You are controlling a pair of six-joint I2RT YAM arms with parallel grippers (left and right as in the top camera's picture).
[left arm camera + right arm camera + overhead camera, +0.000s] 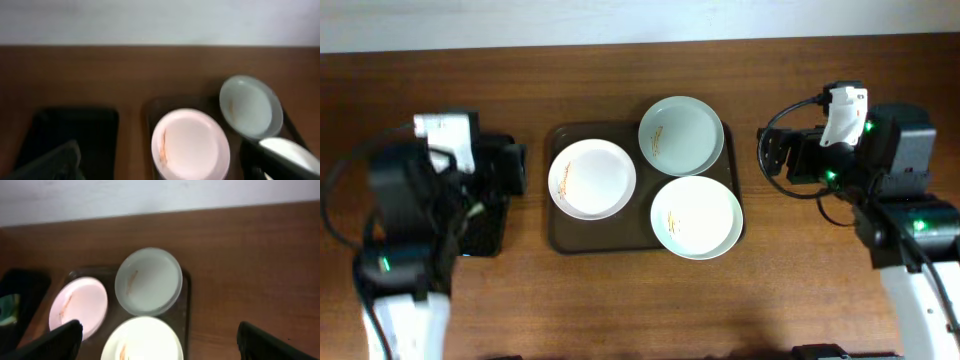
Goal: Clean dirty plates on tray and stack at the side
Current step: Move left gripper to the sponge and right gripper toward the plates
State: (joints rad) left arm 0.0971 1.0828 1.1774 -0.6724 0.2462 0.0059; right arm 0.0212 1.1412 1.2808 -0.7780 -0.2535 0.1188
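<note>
Overhead: tray (558,238) sits mid-surface with all three plates on it. Left plate (592,179) lies fully inside. Far plate (681,135), bluish, hangs over the tray's far rim. Near plate (696,216) fills the near right corner and pokes just past the rim. The plate edges are close-packed, touching or nearly; cannot tell which. Each plate has a thin orange smear toward its left side. None stacked.

Left tool (516,170) hovers just left of the tray, above the black tray (485,238), which the arm mostly hides. Right tool (772,155) hovers right of the tray, apart from the far plate. The overhead view doesn't resolve the finger gap.

The wrist views do: in each, the two fingers sit at opposite bottom corners with a wide gap. Both tools are spread and holding nothing.

Left wrist view shows the black tray uncovered, beside the tray. One finger (280,157) masks most of the near plate. Right wrist view shows all three plates, the near one cut by the frame bottom. It also shows a greenish thing (7,307) at the black tray's edge, too cropped to identify.

Surface (640,310): brown wood grain. Pale wall (150,195) behind its far edge, broad in the wrist views, a thin strip in the overhead.
</note>
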